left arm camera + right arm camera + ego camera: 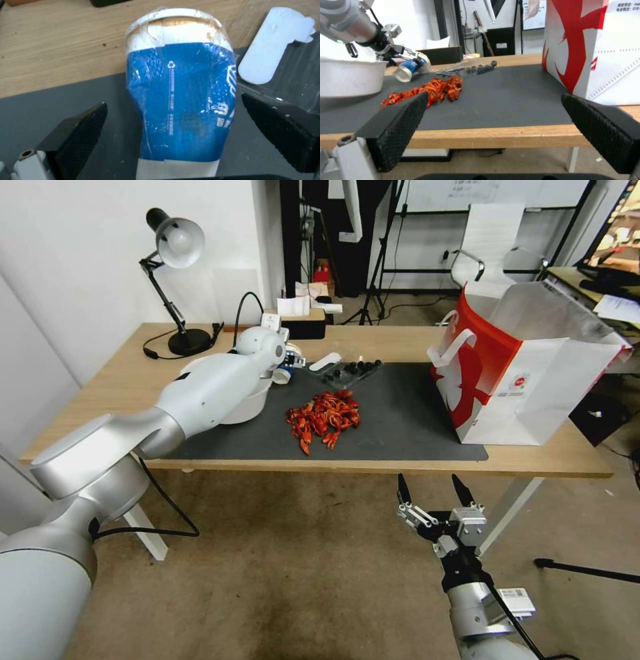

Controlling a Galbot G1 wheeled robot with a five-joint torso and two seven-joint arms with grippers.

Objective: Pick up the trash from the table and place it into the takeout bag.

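Head view: the left gripper (288, 367) reaches over the table (120, 380) to the blue-and-white paper cup (284, 374); the takeout bag (527, 373) stands at the right.

Left wrist view: its fingers (80, 132) straddle the lying cup, spread, not touching.

Right wrist view: the right gripper (493, 117) hangs before the table edge, fingers wide apart.

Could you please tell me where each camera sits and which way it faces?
Head: high, looking down at the table; both arms show.
Left wrist: on the left arm, facing the cup lying between the open left end effector fingers.
Right wrist: above table height, facing across the mat; right end effector open.
Shared: cup, red shells, bag.
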